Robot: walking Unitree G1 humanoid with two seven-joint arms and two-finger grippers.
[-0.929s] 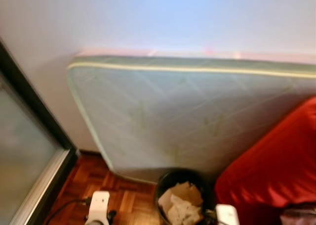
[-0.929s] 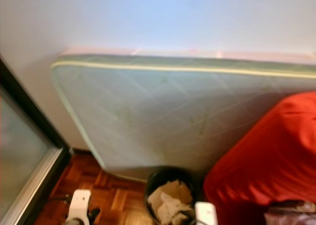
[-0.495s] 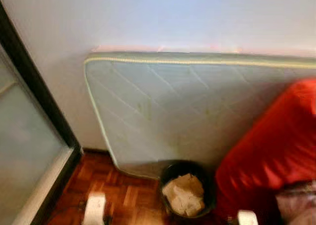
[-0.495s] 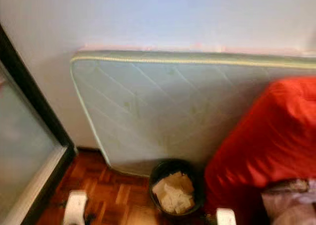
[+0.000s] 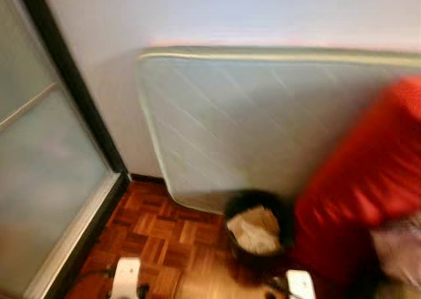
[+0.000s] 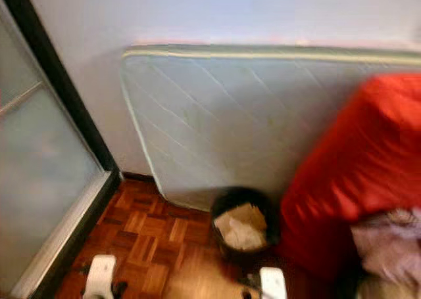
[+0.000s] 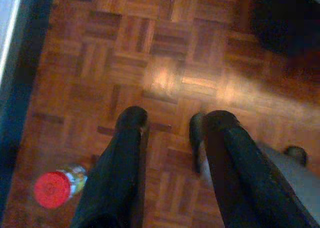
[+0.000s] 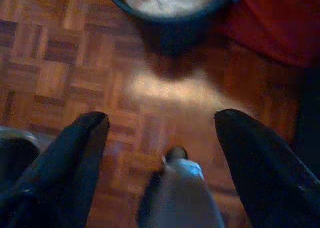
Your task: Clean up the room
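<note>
The whole head view has swung left and blurred. More of the glass door [image 5: 46, 174] fills the left of the frame. The bin [image 5: 258, 228] sits slightly higher.

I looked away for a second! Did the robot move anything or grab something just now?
Nothing was grabbed or moved. The camera swung left, so the whole picture slid right. The bin of paper, the mattress against the wall and the red cover stayed put. The left gripper and right gripper are open over the floor, holding nothing.
</note>
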